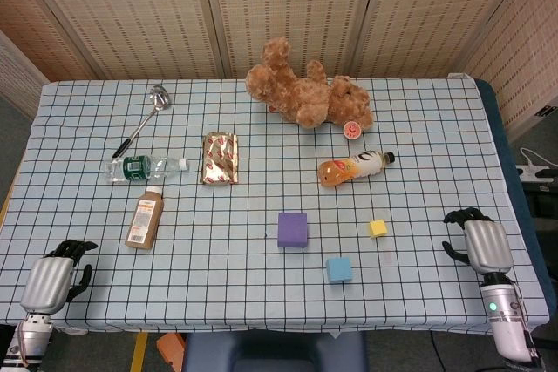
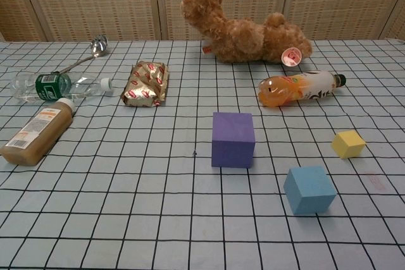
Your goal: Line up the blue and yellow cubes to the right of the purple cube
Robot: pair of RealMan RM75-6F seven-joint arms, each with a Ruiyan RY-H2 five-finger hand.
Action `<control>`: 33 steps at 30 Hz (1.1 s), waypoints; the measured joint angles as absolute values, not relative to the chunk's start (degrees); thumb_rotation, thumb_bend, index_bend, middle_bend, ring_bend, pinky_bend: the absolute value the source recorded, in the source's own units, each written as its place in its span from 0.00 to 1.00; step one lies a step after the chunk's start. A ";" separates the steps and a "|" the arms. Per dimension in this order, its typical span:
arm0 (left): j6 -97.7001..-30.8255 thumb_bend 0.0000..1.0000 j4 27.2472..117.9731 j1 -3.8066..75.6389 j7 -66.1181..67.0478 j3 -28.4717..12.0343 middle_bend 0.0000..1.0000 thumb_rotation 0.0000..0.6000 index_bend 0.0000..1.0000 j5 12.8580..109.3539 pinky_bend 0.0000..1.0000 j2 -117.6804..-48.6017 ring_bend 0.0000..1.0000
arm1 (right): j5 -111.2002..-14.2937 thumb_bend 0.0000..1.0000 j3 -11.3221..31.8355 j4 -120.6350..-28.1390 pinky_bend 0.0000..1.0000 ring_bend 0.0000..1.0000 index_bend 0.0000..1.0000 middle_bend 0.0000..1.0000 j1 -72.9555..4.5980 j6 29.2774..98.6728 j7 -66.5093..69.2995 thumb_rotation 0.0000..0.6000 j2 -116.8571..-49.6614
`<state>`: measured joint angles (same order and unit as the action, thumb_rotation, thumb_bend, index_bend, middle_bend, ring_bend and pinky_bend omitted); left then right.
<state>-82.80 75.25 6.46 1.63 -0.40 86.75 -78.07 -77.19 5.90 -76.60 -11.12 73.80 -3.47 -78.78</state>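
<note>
Three cubes sit lower centre of the head view: purple cube mid-frame, blue cube below and right of it, yellow cube further right, all apart from each other on the checked table. Left hand at the lower left corner and right hand at the lower right edge, both holding nothing with fingers curled in; neither touches a cube. Upper frame: teddy bear, orange bottle, foil packet, water bottle, brown bottle, ladle.
</note>
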 measured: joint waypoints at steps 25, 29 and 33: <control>-83.14 0.54 77.38 5.79 -0.92 -0.14 0.35 1.00 0.34 86.68 0.51 -76.28 0.23 | -70.99 0.11 8.68 -91.59 0.99 0.83 0.37 0.74 -23.59 52.30 -2.24 1.00 -70.63; -82.80 0.54 77.29 5.86 -1.34 -0.22 0.35 1.00 0.34 86.46 0.51 -76.25 0.23 | -67.61 0.07 9.03 -95.27 0.99 0.83 0.33 0.75 -26.12 48.18 -2.51 1.00 -68.49; -82.39 0.54 77.20 5.96 -1.61 -0.19 0.35 1.00 0.34 86.37 0.51 -76.25 0.23 | -66.86 0.05 8.68 -96.45 0.99 0.83 0.31 0.75 -27.37 47.35 -4.05 1.00 -68.10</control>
<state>-82.39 77.20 5.96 -1.61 -0.19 86.37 -76.25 -66.86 8.68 -96.45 -27.37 47.35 -4.05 -68.10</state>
